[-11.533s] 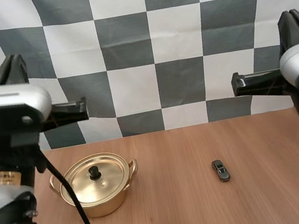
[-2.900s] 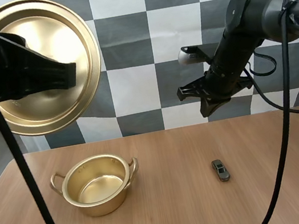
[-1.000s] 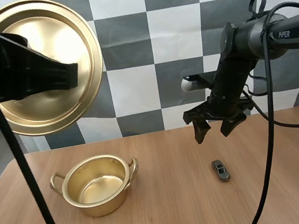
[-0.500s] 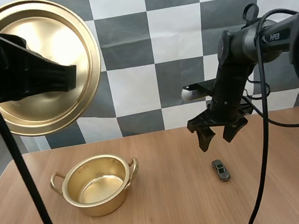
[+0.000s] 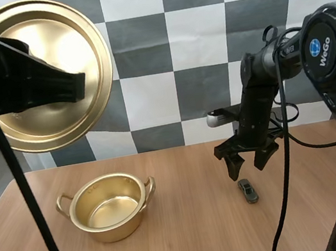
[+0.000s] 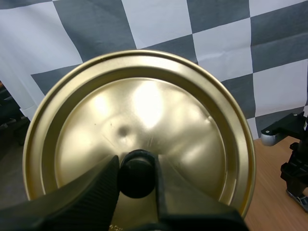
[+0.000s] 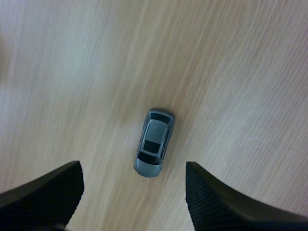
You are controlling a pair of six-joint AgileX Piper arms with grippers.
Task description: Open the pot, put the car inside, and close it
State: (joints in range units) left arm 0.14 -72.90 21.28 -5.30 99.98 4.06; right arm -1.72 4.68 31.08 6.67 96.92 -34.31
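Two black fingers (image 7: 43, 192) of the right claw (image 5: 247, 169) stand wide apart with nothing between them. This claw hangs just above the little grey car (image 5: 248, 190), which sits on the bench (image 5: 195, 244), well apart from the open gold pot (image 5: 118, 228). The car is straight below the claw and a tiny bit nearer to the robot. In the right wrist view, the car (image 7: 154, 142) lies in the gap between the two fingers, with one long side facing each finger, so I think a squeeze would catch it across its thin middle. Its long way runs from near to far on the bench, and the far end leans a little toward the pot. I cannot tell which end is the nose. The right arm is the nearer one by far. The left claw (image 6: 137, 168) is pinching the black knob (image 6: 137, 180) of the lid (image 6: 144, 106), holding it high above the pot.
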